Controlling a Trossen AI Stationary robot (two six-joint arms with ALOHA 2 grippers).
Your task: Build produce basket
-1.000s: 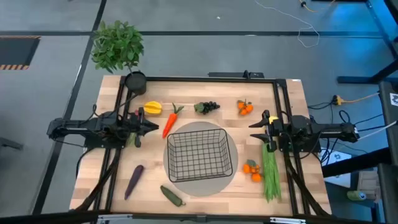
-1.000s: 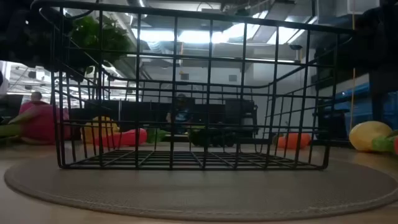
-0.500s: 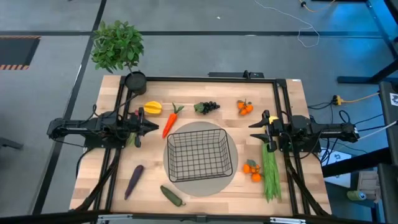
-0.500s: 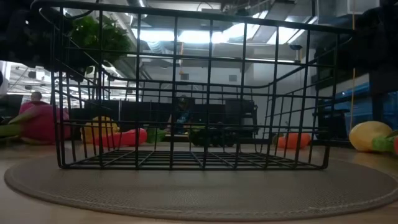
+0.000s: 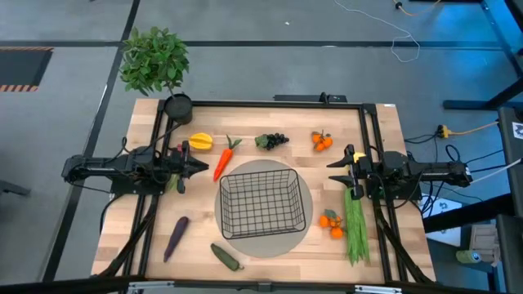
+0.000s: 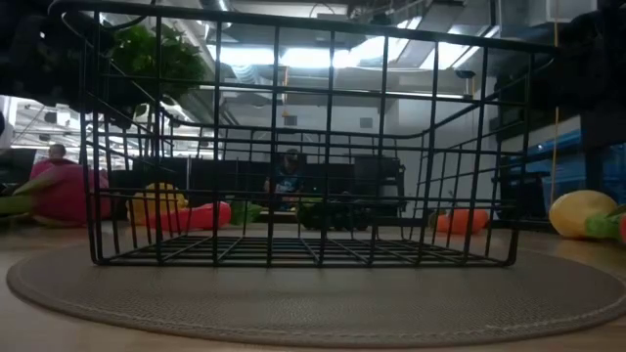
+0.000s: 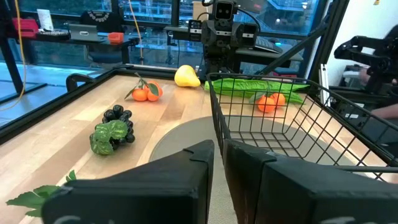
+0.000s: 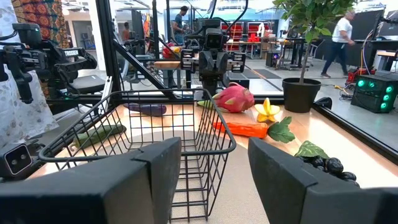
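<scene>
Wooden table (image 5: 376, 131), basket (image 5: 261, 202) between left pincer (image 5: 203, 166), seemingly closed, right pincer (image 5: 333, 173) parted

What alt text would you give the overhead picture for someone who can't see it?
An empty black wire basket sits on a round grey mat mid-table, with toy produce scattered around it. The left gripper and right gripper hover at either side, holding nothing.

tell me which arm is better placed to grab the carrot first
Left. The carrot lies just ahead of the left gripper, on its side of the basket. The right gripper waits across the basket, beside the green beans.
</scene>
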